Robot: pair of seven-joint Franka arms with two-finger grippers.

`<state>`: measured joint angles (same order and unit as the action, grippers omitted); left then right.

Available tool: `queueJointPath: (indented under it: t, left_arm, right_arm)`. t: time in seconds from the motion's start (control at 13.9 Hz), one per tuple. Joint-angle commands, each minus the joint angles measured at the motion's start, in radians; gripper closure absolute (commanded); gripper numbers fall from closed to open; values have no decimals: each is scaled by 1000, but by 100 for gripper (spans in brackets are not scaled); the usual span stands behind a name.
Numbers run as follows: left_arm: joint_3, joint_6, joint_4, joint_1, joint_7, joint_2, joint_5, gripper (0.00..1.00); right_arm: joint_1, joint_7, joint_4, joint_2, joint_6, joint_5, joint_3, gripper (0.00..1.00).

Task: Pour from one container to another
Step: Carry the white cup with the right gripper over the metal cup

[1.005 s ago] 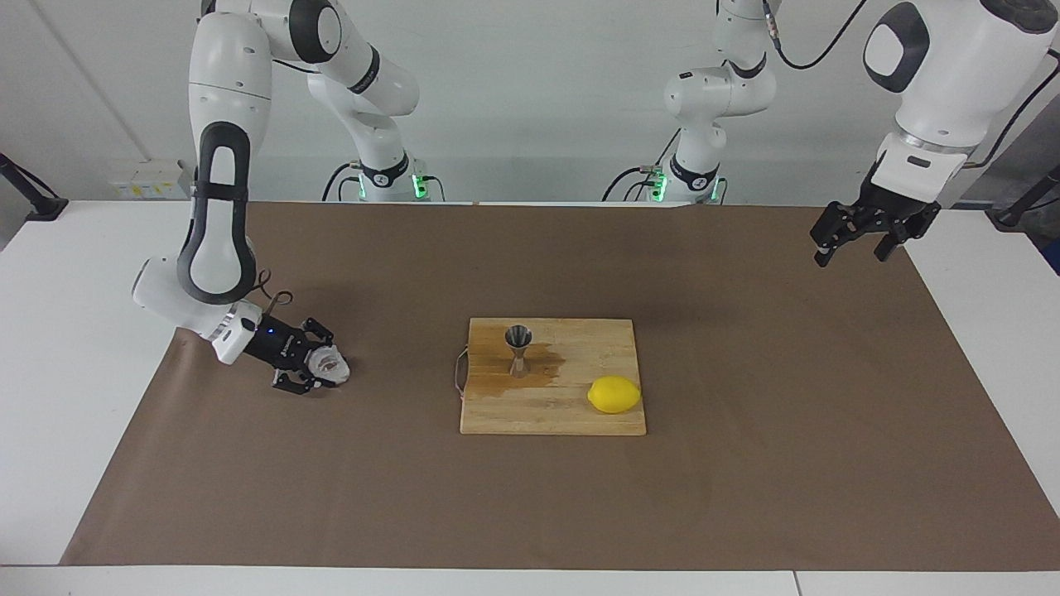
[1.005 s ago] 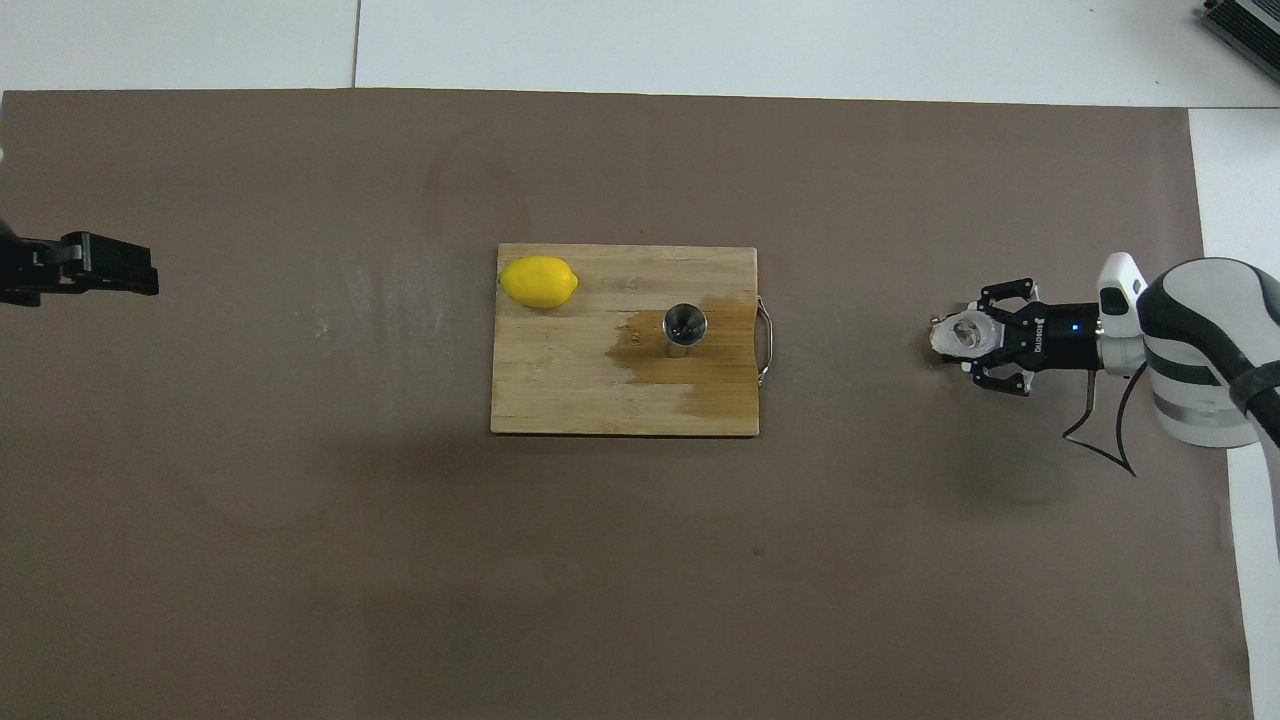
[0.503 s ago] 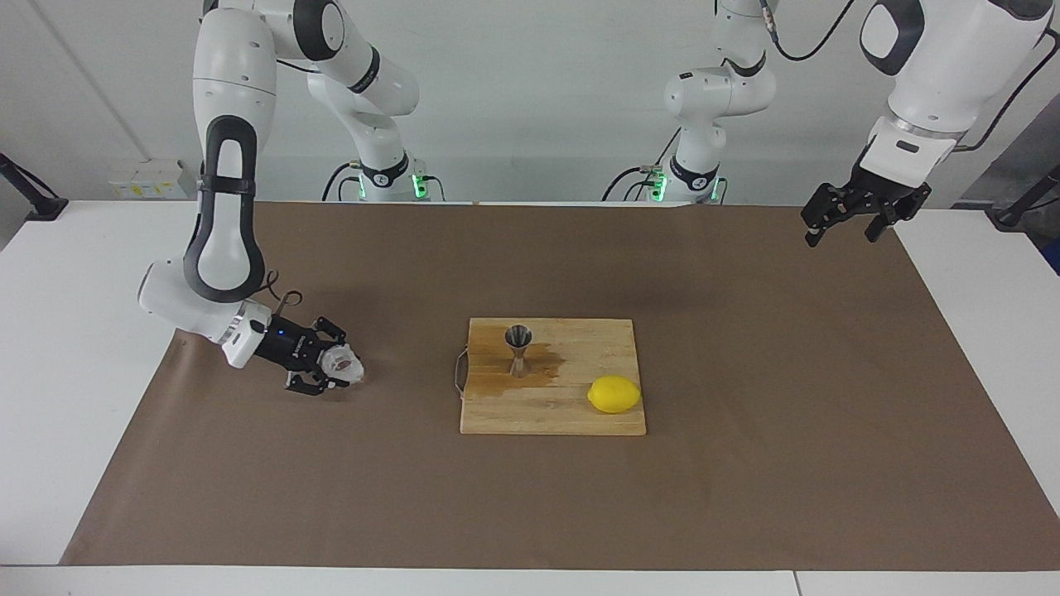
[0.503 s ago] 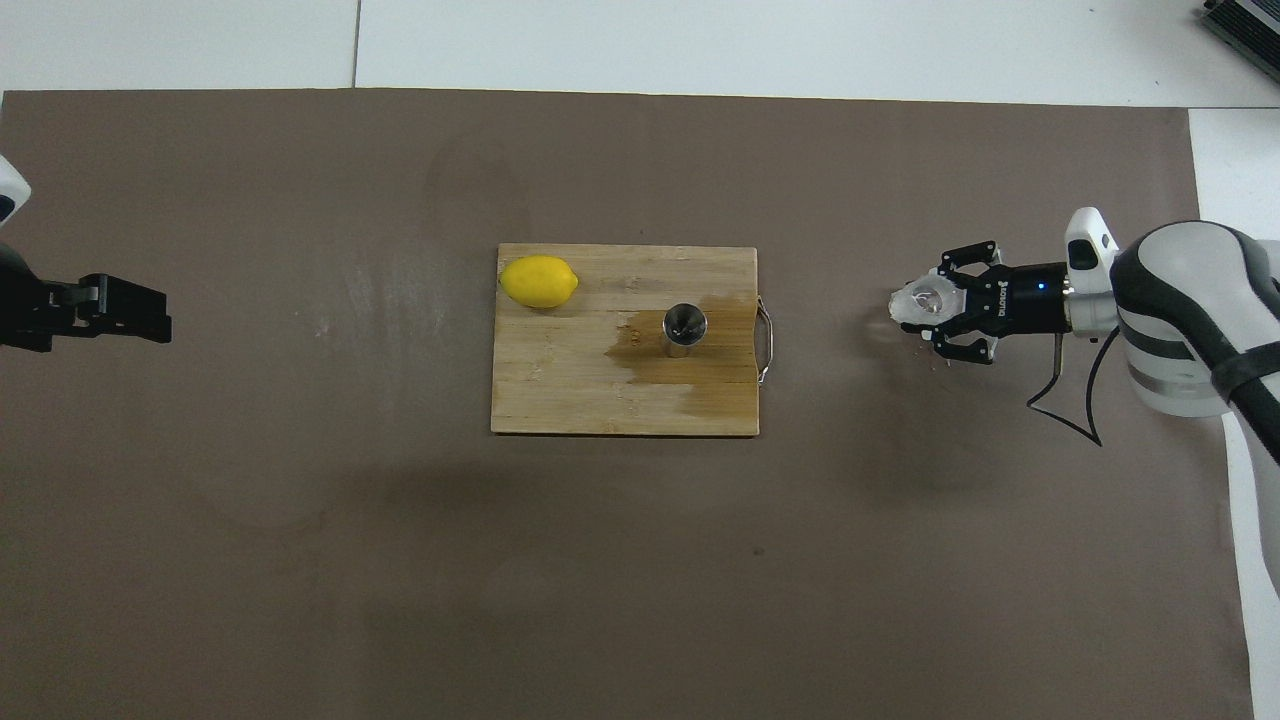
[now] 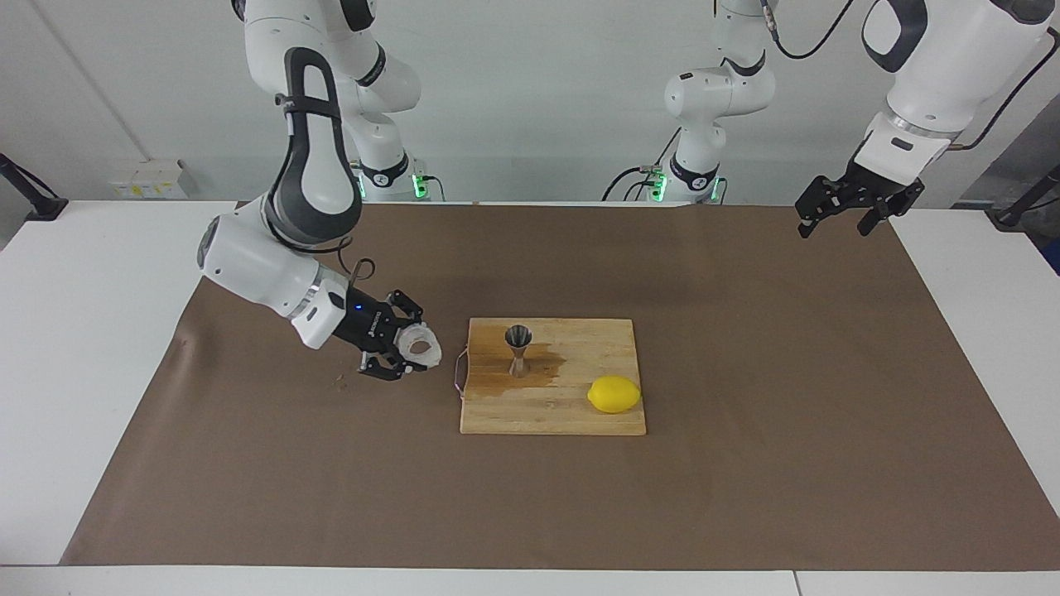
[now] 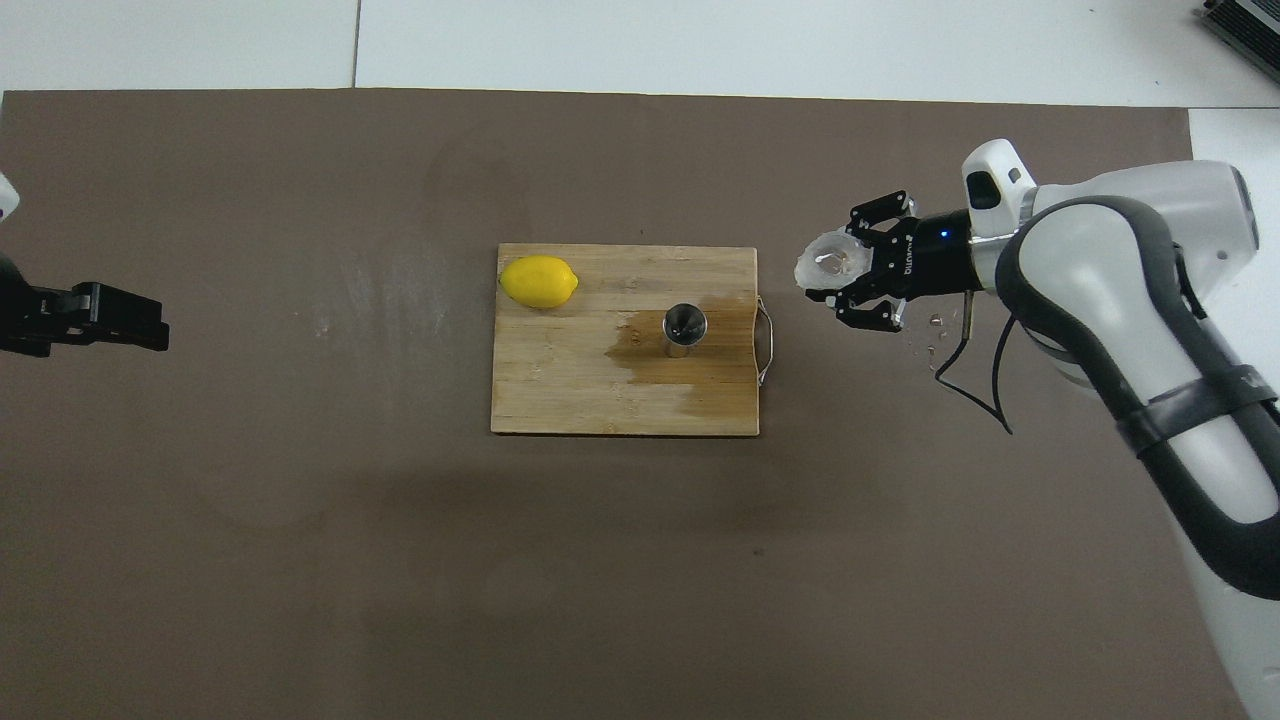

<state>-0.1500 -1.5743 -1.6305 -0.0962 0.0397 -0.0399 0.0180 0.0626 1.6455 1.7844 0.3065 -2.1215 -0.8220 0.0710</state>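
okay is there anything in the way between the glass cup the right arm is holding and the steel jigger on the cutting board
Nothing visible blocks it. The right gripper holds the glass cup over the brown mat, just off the cutting board at its metal handle. The jigger stands upright on the board; the lemon lies past it.

wall (image 5: 538, 83): plain white | table (image 5: 83, 331): white | brown mat (image 5: 745, 372): over table

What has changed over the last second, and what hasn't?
The right gripper, shut on the glass cup, carried it from the right arm's end toward the cutting board. The left gripper rose slightly, open. The jigger, lemon and wet patch on the board stayed put.
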Motion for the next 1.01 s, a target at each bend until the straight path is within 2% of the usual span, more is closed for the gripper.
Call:
queueJointPath:
  t: [0.0,0.29,0.93]
  left_arm:
    - [-6,11,-26,-19,-14,-28,13,0]
    - [-3,11,-26,-25,-14,-28,13,0]
    - [-3,11,-28,-25,-14,-29,13,0]
  right_arm:
    - [57,-52,-2,0,-53,90,-2,73]
    - [149,-160,0,3,-138,246,-2,73]
    - [264,-303,0,2,-153,659,-2,73]
